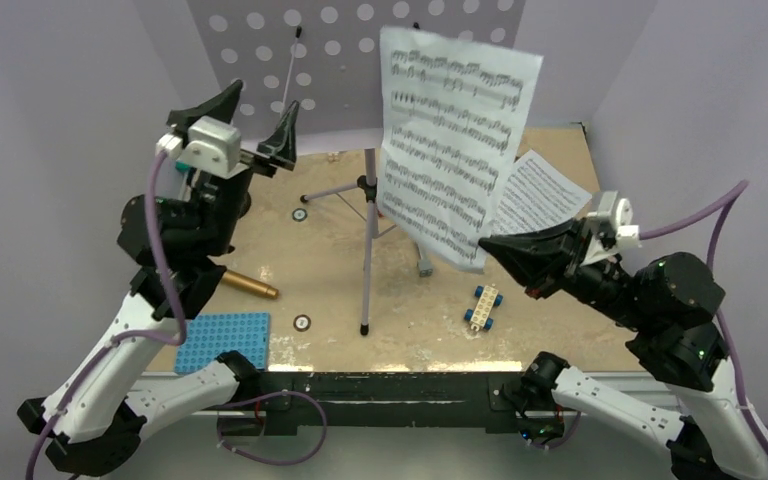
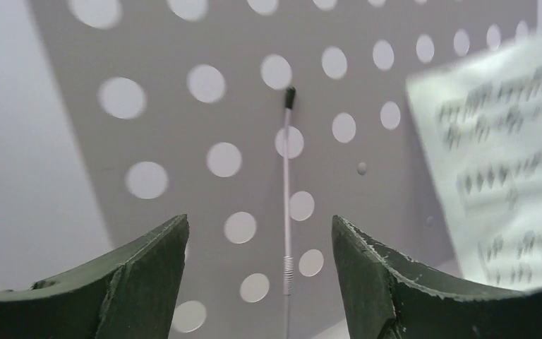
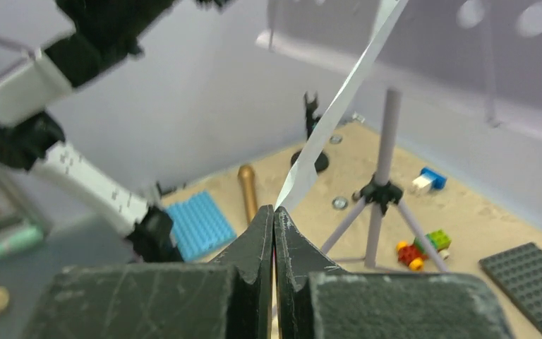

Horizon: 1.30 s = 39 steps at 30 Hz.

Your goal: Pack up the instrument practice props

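The lavender music stand's perforated desk [image 1: 290, 60] stands at the back on its tripod pole [image 1: 368, 240]. My right gripper [image 1: 488, 243] is shut on the lower corner of a white sheet-music page [image 1: 450, 140] and holds it in the air in front of the desk; the right wrist view shows the page edge-on [image 3: 339, 106] between my shut fingertips [image 3: 274, 212]. A second page [image 1: 540, 190] lies behind it. The gold microphone [image 1: 250, 286] lies on the table at the left. The black mic stand [image 3: 312, 152] stands beyond it. My left gripper [image 1: 250, 125] is open and empty, facing the desk [image 2: 219, 106].
A blue studded baseplate [image 1: 222, 340] lies at the front left. A small brick car [image 1: 483, 305] sits right of the tripod feet. A dark grey baseplate [image 3: 529, 268] and loose bricks [image 3: 423, 247] lie on the table. Lavender walls enclose the table.
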Available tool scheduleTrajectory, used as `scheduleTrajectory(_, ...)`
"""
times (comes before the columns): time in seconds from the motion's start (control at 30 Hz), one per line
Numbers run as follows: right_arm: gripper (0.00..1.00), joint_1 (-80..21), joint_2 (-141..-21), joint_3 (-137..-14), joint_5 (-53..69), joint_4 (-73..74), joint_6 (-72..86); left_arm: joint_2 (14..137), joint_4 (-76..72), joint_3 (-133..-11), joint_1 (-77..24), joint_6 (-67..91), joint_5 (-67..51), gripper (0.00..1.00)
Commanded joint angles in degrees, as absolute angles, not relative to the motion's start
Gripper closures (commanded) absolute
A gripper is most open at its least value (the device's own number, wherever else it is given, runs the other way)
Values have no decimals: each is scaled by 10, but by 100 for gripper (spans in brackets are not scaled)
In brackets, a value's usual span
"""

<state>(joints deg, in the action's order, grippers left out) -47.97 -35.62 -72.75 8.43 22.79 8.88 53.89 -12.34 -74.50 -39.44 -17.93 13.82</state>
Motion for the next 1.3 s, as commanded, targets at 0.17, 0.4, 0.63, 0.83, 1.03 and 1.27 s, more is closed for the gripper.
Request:
scheduleTrajectory(0.17, 100, -479, -305, -566, 189, 282, 51, 418, -125, -705, -395, -100, 164, 15)
scheduleTrajectory(0.4, 100, -479, -273, -439, 109, 262, 101, 355, -104, -640, -395, -82, 187, 11)
scheduleTrajectory(0.63, 100, -478, -311, -463, -147, 329, 175, 322, -92, -604, -395, -42, 196, 11)
scheduleTrajectory(0.83, 100, -433, -369, -521, -250, 375, 208, 312, -80, -583, -395, -5, 189, 11)
scheduleTrajectory(1.03, 100, -389, -394, -541, -288, 375, 200, 303, -80, -566, -395, 26, 182, 11)
scheduleTrajectory(1.27, 100, -241, -464, -586, -201, 371, 202, 294, -75, -554, -395, 29, 187, 11)
